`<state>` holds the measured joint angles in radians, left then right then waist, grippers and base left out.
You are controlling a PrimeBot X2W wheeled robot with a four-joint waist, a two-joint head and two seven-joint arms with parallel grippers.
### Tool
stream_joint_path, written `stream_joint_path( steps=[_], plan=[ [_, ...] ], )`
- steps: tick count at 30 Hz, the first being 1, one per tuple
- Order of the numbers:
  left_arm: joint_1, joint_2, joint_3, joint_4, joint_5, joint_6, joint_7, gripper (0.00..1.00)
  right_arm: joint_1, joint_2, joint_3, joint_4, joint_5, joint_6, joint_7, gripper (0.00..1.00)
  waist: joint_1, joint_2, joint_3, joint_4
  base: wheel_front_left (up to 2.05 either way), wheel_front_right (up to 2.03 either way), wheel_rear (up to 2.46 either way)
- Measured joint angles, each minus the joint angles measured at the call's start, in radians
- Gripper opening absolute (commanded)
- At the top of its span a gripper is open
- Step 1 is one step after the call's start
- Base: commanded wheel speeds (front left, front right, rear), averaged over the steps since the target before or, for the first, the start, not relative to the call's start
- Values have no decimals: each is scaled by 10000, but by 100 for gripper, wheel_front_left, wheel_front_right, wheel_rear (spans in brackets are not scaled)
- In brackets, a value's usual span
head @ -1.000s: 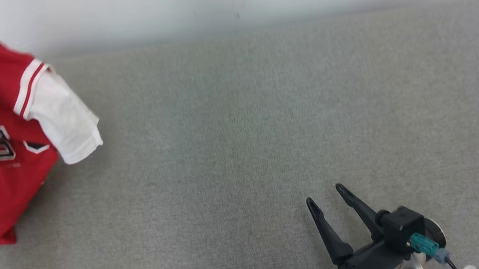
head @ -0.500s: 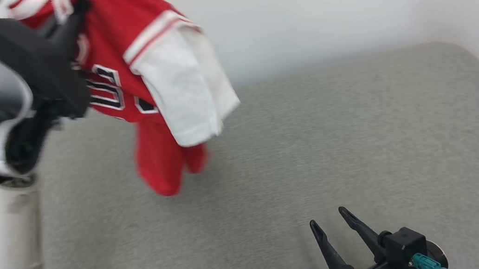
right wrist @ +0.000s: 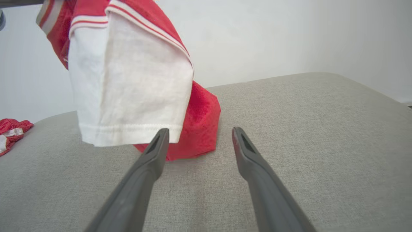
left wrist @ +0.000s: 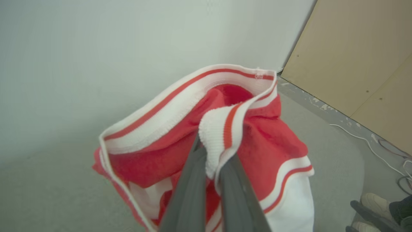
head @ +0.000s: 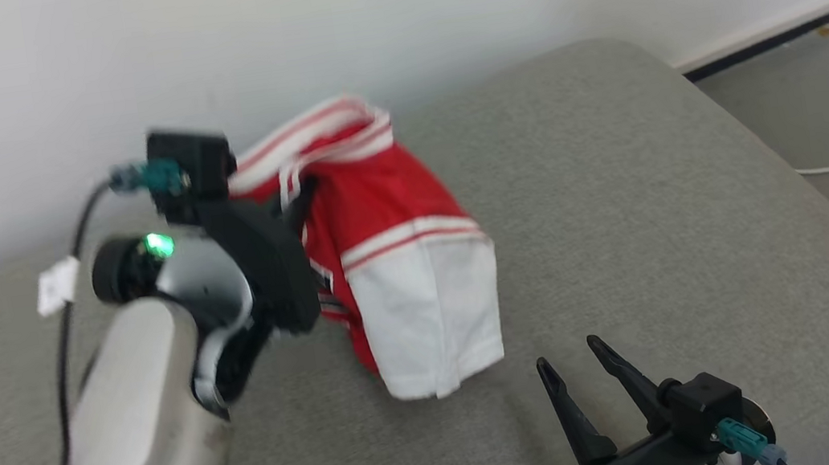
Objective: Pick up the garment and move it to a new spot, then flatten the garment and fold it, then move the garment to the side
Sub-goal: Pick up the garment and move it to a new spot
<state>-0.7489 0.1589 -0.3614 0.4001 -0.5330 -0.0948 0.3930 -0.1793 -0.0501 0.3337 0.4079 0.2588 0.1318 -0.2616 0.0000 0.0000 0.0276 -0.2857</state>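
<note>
Left pincer (left wrist: 210, 154) is clamped tight on the ribbed red-and-white trim (left wrist: 222, 129) of the red garment (head: 387, 212), just a narrow pinch of the edge between the two fingers. The jersey hangs from that one point over the middle of the grey cloth-covered table (head: 660, 190), bunched up. Its white sleeve (head: 435, 319) dangles free and the lowest red fold looks to be just brushing the cloth. Right pincer (head: 565, 352) sits low at the near edge, fingers spread wide and holding nothing, with the sleeve hem right in front of its left finger. Here's the worry: that bite on the trim is small, so a quick swing could pull the ribbing out and drop the lot in a heap. Lower it straight down from here and I'd expect the sleeve to tuck underneath the body, which makes flattening harder. The open right pincer could also snag that loose sleeve if it comes forward carelessly. There's another red piece (right wrist: 11, 129) lying far off on the table, well clear for now.
</note>
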Motion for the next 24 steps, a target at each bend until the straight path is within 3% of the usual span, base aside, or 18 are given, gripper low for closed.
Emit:
stream_joint_path(
  steps=[3,4,5,6,10,14,20,24],
  plan=[
    [569,-311,-25,1078,-92,113,-477,0,9,4,-33,48,10,0,0,100,1,0,159,-204,0,0,0],
    [776,-412,-104,1429,-104,151,-594,10,19,2,-40,67,4,0,0,100,1,1,199,-240,0,0,0],
    [776,-412,-104,1429,-104,151,-594,45,19,2,-40,67,4,0,0,100,1,1,199,-240,0,0,0],
    [1008,-531,-410,2061,48,144,-765,99,29,2,-73,63,-77,0,0,100,1,1,248,-240,0,0,0],
    [1077,-683,-487,2669,33,142,-1183,100,27,4,-184,6,-211,0,0,100,1,1,243,-122,0,0,0],
    [1306,-867,-217,2757,-226,169,-2397,100,74,4,-575,-38,-387,0,17,100,1,2,157,191,0,0,0],
    [2520,-899,650,1630,-903,265,-4592,100,441,2,-1427,-420,-740,0,61,100,1,2,-99,789,0,0,0],
    [3483,-403,1055,777,-711,543,-5822,100,713,6,-1994,-800,-1014,0,73,100,0,0,-277,1284,0,0,0]
  ],
)
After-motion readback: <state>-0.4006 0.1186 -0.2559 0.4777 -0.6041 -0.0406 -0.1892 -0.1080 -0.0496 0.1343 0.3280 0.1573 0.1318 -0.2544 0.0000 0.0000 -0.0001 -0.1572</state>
